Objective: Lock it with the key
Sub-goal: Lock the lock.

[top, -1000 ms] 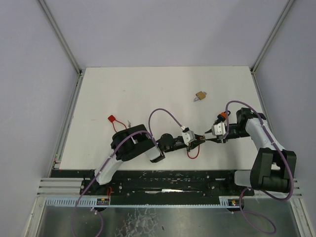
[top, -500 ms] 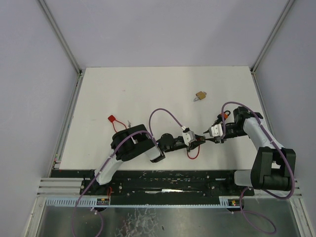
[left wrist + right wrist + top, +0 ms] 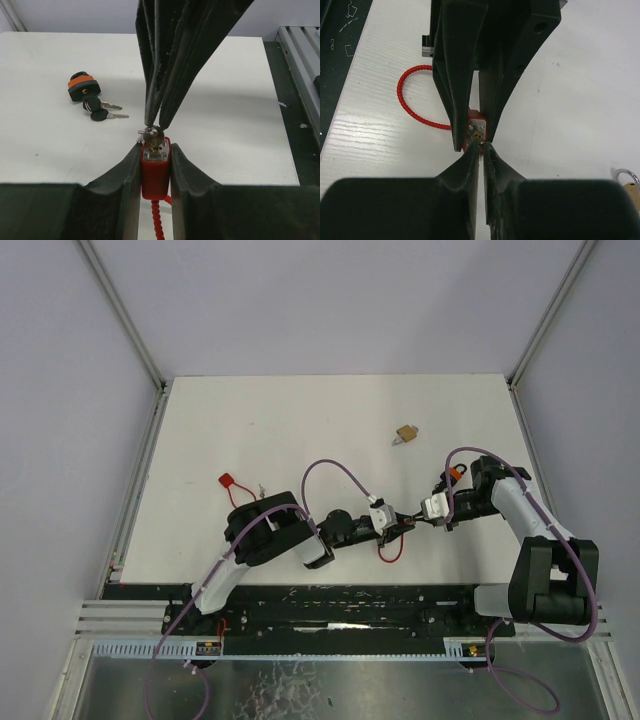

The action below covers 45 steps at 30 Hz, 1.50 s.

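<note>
key (image 3: pixel 152 136) in the red padlock (image 3: pixel 155 172) is pinched by the right gripper (image 3: pixel 480 146), while the left gripper (image 3: pixel 155 150) clamps the padlock.

- Four padlocks: a red cable padlock (image 3: pixel 154 172), a second red padlock (image 3: pixel 228 481), an orange-and-black padlock (image 3: pixel 82 86) and a brass padlock (image 3: pixel 405 433).
- Three keys I can make out: one inserted key (image 3: pixel 152 136) and two black-headed keys (image 3: pixel 92 104).
- Two hands, both mine: left hand (image 3: pixel 156 150) and right hand (image 3: pixel 480 148).

Tip-to-tip, left end effector (image 3: pixel 399 527) and right end effector (image 3: pixel 420 519), jaws narrow
</note>
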Available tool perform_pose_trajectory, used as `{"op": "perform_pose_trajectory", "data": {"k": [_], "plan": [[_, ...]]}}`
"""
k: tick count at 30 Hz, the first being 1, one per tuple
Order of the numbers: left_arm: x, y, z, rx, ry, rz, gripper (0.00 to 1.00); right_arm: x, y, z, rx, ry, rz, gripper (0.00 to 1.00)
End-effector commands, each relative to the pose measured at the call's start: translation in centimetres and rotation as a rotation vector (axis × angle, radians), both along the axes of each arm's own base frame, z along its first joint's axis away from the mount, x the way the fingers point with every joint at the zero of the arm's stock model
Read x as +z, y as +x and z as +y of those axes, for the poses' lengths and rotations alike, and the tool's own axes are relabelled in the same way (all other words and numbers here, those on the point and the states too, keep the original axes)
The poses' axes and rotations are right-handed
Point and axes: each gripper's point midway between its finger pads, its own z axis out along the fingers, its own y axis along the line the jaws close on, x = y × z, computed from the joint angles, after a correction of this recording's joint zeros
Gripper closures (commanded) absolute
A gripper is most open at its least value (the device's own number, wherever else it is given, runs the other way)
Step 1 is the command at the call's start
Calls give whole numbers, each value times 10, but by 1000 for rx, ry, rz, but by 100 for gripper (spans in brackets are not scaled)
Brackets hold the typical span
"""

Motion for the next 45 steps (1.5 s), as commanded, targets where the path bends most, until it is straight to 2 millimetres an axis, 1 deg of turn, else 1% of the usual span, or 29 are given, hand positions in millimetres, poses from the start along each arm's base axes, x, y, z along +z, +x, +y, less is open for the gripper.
{"op": "perform_pose_trajectory", "data": {"k": [1,6,9,11,12,14,16,17,18,20,21,27,31,34,36,39,43,45], "plan": [[-1,-4,-1,-15,30,-46,100,8,10,4,65,6,-144,91],[2,-2,-1,-1,41,-60,100,13,9,8,7,46,-100,100],[2,-3,-3,-3,62,-79,100,14,8,7,0,43,-90,100],[2,-3,-4,-6,78,-86,100,22,8,7,-11,53,-85,99],[1,-4,-3,-7,85,-87,100,31,9,8,-27,70,-79,99],[1,-5,-3,-8,87,-90,100,51,9,8,-42,113,-101,96],[3,-7,-3,-18,89,-91,100,60,7,5,-43,113,-140,83],[3,-8,-3,-24,96,-90,100,59,6,3,-45,97,-157,78],[3,-8,-3,-29,101,-90,100,56,7,-1,-49,74,-173,74],[6,-10,-3,-40,103,-93,100,43,9,-10,-53,10,-185,66],[5,-11,-2,-43,108,-92,100,38,10,-13,-56,-9,-181,64],[3,-11,-3,-51,125,-98,100,17,10,-21,-20,-73,-151,55],[3,-12,-3,-56,128,-102,100,6,7,-21,-7,-72,-152,43],[3,-13,-4,-63,127,-104,100,1,4,-19,6,-59,-146,38],[3,-14,-4,-68,127,-105,100,-3,2,-16,18,-45,-139,36],[2,-14,-4,-71,130,-106,100,-7,3,-14,27,-26,-130,38],[3,-15,-5,-78,127,-106,100,-16,9,-12,22,-18,-143,39],[3,-16,-5,-85,127,-107,100,-19,16,-11,3,-19,-163,40]]}}
